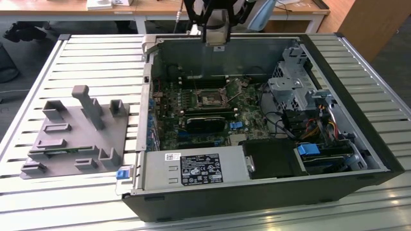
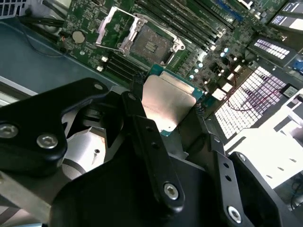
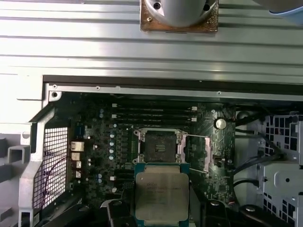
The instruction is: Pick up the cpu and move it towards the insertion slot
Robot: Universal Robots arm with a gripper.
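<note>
Presently the hand (image 2: 165,111) is carrying the cpu (image 2: 168,101), its two black fingers (image 2: 142,127) closed against opposite edges of the chip, which is sitting flat between them with its silvery top facing the camera in both wrist views. The chip is clear of the board and is hanging in the air above the open computer case (image 1: 359,144).

The relation that matters is chip to insertion slot (image 3: 160,145). In the first wrist view the cpu (image 3: 162,195) is lying just beside the slot, offset along one axis only: their side edges are running parallel and roughly in line, so the remaining gap appears to be a straight shift across the board plus a descent, with no evident rotation needed. The slot's metal load frame (image 3: 201,153) is standing swung open to one side of the socket, leaving the dark socket face exposed.

The second wrist view is showing the grip itself and the slot (image 2: 151,45) beyond the chip's far edge, but obliquely. The exterior view is placing the arm (image 1: 215,21) over the case's rear wall, with the slot (image 1: 211,97) further in toward the case's middle; how high the chip is riding above the board is hard to judge, probably well clear. The grey fixture (image 1: 80,134) is resting on the bench (image 1: 77,202) beside the case.
</note>
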